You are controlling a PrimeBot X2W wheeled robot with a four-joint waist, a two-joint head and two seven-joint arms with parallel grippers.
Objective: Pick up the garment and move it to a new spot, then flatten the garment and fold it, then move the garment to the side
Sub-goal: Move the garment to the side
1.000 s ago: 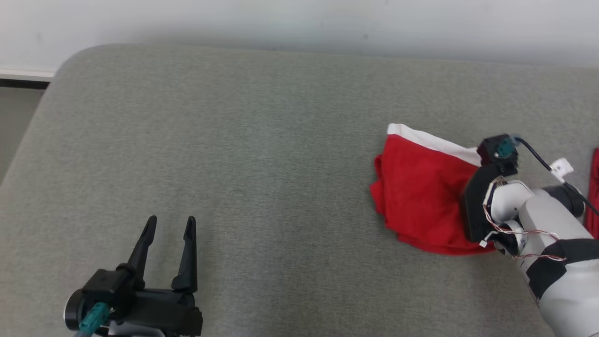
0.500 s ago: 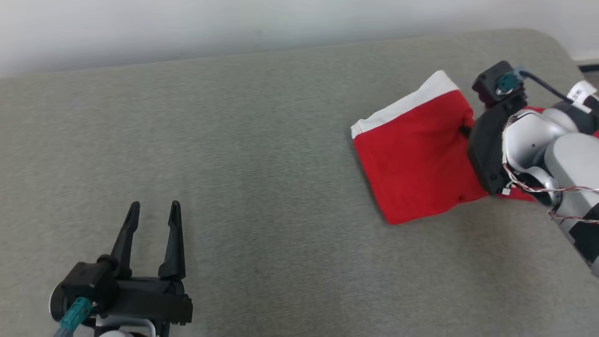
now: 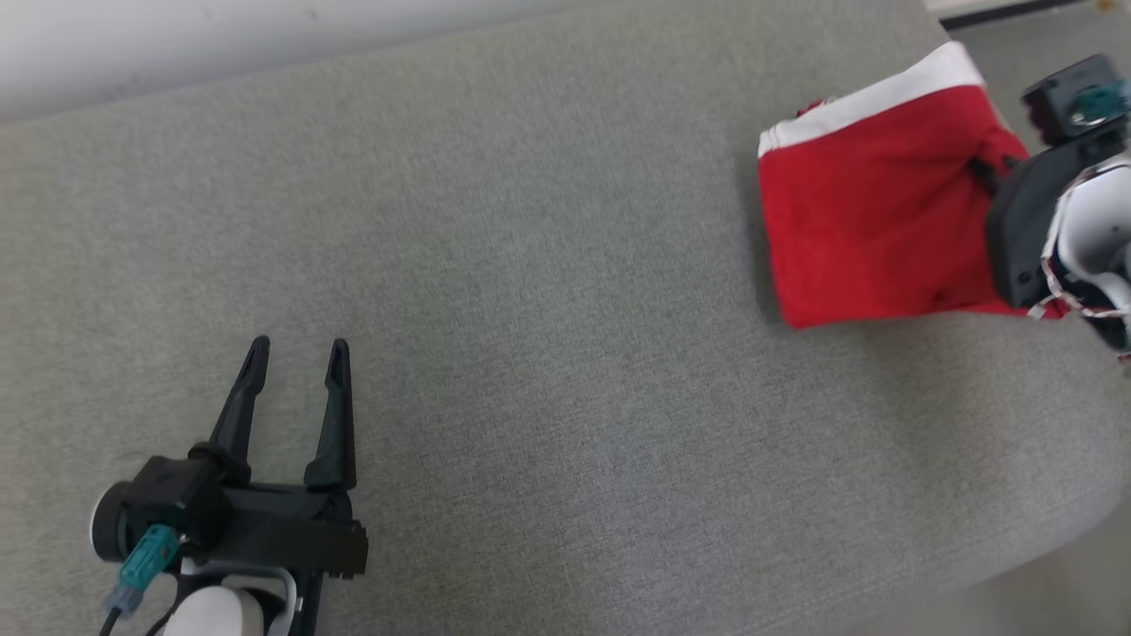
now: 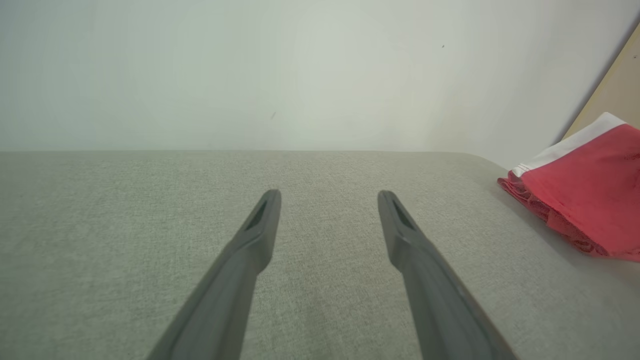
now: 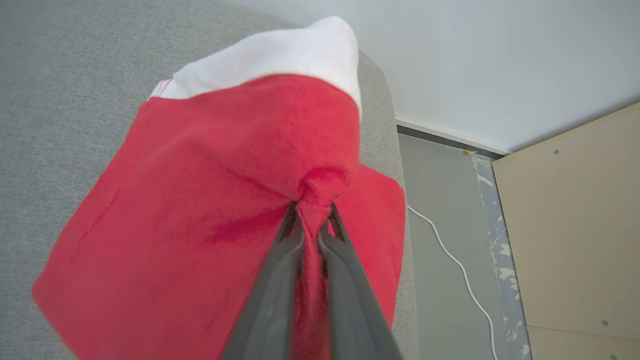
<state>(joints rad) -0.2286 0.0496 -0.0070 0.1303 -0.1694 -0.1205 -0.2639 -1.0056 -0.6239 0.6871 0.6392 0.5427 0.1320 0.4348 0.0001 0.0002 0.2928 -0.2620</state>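
Right wrist view, right claw (image 5: 312,212) clamped on red garment (image 5: 200,200), left claw (image 3: 299,346) spread above cushion (image 3: 565,371)

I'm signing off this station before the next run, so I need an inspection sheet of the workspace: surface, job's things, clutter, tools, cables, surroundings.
Surface: grey fabric cushion with rounded corners.
Job's things: red garment with a white band, folded, near the cushion's right end.
Clutter: nothing seen.
Tools: left tool open and empty above the cushion; right tool shut on a bunched part of the garment.
Cables: white cable on the floor beside the cushion; thin wires on the right arm.
Surroundings: pale wall behind the cushion; tan board by the floor.
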